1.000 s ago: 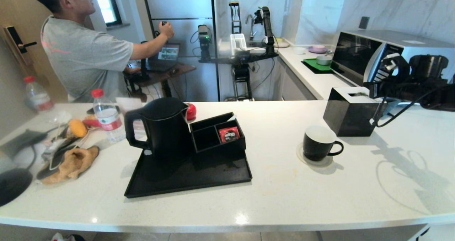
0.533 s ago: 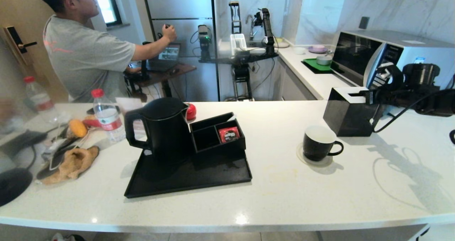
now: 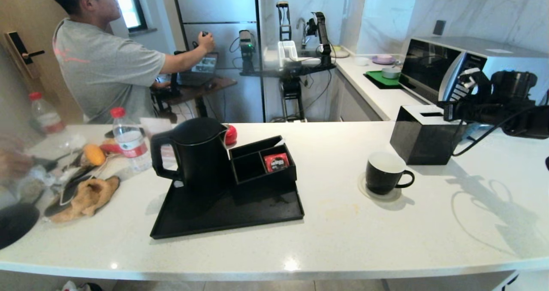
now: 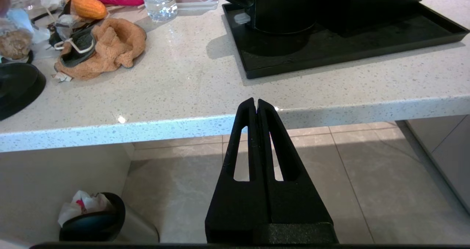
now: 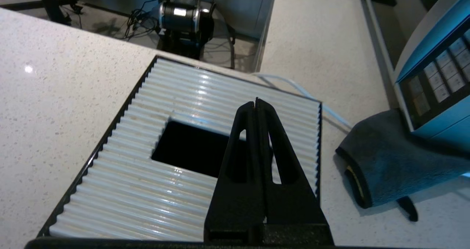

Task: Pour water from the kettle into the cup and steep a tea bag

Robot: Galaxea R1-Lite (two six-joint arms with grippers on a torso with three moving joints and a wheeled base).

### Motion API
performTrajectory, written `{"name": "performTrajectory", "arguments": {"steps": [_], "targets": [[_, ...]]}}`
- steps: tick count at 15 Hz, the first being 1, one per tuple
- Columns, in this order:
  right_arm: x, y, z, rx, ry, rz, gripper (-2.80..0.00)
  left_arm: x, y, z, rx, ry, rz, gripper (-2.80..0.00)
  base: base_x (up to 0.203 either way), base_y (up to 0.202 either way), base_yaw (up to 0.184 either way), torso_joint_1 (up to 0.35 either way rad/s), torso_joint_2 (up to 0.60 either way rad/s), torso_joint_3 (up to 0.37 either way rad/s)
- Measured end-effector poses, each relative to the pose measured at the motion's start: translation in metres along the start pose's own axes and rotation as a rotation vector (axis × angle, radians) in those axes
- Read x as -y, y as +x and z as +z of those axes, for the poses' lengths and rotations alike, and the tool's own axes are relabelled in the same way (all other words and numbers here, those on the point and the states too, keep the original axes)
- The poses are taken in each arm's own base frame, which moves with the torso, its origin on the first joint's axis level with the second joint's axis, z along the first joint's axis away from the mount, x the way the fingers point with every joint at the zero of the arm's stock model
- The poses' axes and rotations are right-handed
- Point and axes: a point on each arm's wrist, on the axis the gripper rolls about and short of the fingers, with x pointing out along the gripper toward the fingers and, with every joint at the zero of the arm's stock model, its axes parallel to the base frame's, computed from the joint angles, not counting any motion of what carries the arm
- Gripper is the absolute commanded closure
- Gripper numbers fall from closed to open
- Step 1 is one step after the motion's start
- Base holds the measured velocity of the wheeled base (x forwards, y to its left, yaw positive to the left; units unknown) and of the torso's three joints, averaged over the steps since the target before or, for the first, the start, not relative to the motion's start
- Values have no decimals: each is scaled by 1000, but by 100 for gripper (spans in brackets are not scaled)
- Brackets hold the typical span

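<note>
The tall black kettle (image 3: 193,153) stands on the left of a black tray (image 3: 223,216), its loop handle turned left; its base also shows in the left wrist view (image 4: 279,10). The black cup (image 3: 383,174), white inside, sits on a clear coaster right of the tray, handle to the right. My right gripper (image 3: 448,110) hovers shut and empty over the black tissue box (image 5: 147,161), behind the cup. My left gripper (image 4: 256,101) is shut and empty, low in front of the counter's edge. The tea bag is the red sachet on the tray.
A black compartment box (image 3: 261,164) on the tray holds a red sachet (image 3: 276,162). A red-capped bottle (image 3: 128,140), a tan cloth (image 3: 88,194) and clutter lie at the left. A microwave (image 3: 454,68) stands at the back right. A person (image 3: 103,63) works behind the counter.
My right arm dipped slightly over the tissue box and came back up. A blurred hand has appeared at the far left among the clutter. Kettle and cup have not moved.
</note>
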Motion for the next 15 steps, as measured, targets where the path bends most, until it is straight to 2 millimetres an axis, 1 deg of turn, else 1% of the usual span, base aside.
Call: {"name": "performTrajectory", "arguments": {"steps": [6,8,11,15], "targets": [[2,-19,34,86,-38,-26,0,0,0,0,0,0,0,0,0,0,0,0,0,0],[0,-27,40,85,-39,-27,0,0,0,0,0,0,0,0,0,0,0,0,0,0],[-6,-43,35,32,-16,-19,0,0,0,0,0,0,0,0,0,0,0,0,0,0],[-13,-77,12,-78,35,-21,0,0,0,0,1,0,0,0,0,0,0,0,0,0]]}}
